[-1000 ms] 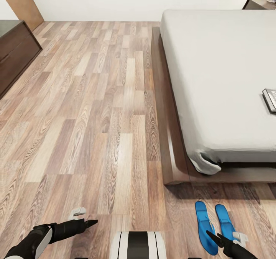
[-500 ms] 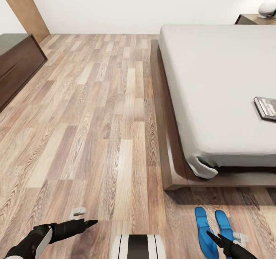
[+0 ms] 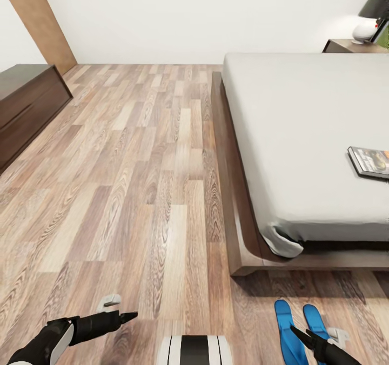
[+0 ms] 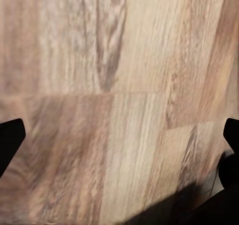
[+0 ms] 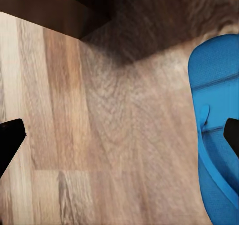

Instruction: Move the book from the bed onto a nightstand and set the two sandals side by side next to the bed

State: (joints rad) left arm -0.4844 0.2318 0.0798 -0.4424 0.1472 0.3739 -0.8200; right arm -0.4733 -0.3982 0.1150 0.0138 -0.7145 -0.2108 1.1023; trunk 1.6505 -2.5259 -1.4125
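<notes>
On bed (image 3: 302, 138), near right edge of head view: book (image 3: 370, 162), flat on mattress, partly cut off. Beyond bed's far corner, nightstand (image 3: 346, 45) carrying white lamp (image 3: 370, 22). On floor (image 3: 135, 165) just past bed's foot corner: sandals (image 3: 300, 327), side by side, close together, apart from frame. Right pincer (image 3: 305, 337) low over nearer sandal, holding nothing; in right wrist view fingertips (image 5: 11, 137) at opposite frame edges, so spread, blue sandal at one side. Left pincer (image 3: 125, 316) over bare planks, well apart from bed; in left wrist view fingertips (image 4: 10, 140) likewise spread wide, empty. Along left wall, long dark dresser (image 3: 27, 106).
</notes>
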